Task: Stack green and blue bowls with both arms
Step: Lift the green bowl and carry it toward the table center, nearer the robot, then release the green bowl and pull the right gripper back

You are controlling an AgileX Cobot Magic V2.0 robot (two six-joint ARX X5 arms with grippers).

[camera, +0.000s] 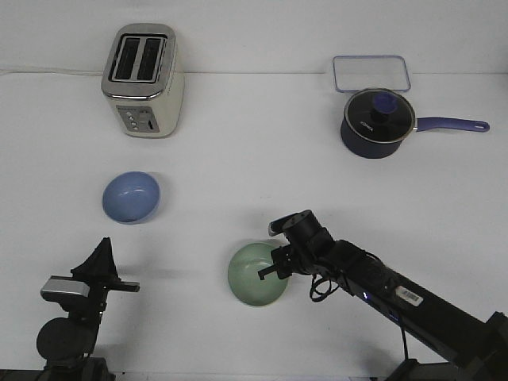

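Observation:
The pale green bowl [252, 276] sits on the white table at the front centre. My right gripper [271, 268] is at its right rim, with one thin finger [263, 273] reaching inside the bowl. I cannot tell whether the jaws grip the rim. The light blue bowl [130, 197] sits upright and empty at the left, well apart from the green one. My left gripper [104, 248] is at the front left, below the blue bowl and clear of it. Its fingers point away from the camera, meet at a tip and hold nothing.
A cream toaster [143, 79] stands at the back left. A dark blue lidded saucepan [378, 121] with a long handle stands at the back right, in front of a clear lidded container [371, 72]. The table [262, 175] is white.

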